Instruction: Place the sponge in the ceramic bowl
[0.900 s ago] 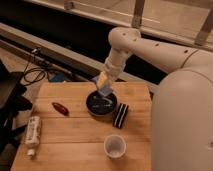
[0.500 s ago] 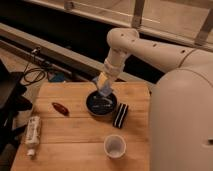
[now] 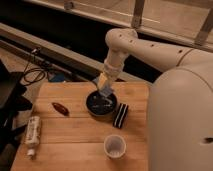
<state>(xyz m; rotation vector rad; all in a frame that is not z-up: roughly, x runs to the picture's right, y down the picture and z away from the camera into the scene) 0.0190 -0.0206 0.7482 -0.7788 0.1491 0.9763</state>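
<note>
Pale sponge (image 3: 102, 80) in pincer (image 3: 104, 86) hangs over dark ceramic bowl (image 3: 89, 104).

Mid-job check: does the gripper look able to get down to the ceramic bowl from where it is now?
Probably yes. The gripper, holding the sponge, hangs just above the ceramic bowl; nothing lies between them, and the black block sits beside the bowl, not over it.

We see on the bench (image 3: 75, 150) a cup (image 3: 114, 146) at five o'clock, a tube (image 3: 32, 132) at nine, a reddish object (image 3: 60, 108) at ten, a black block (image 3: 120, 115) at three; the pincer (image 3: 105, 86) hangs at one.
</note>
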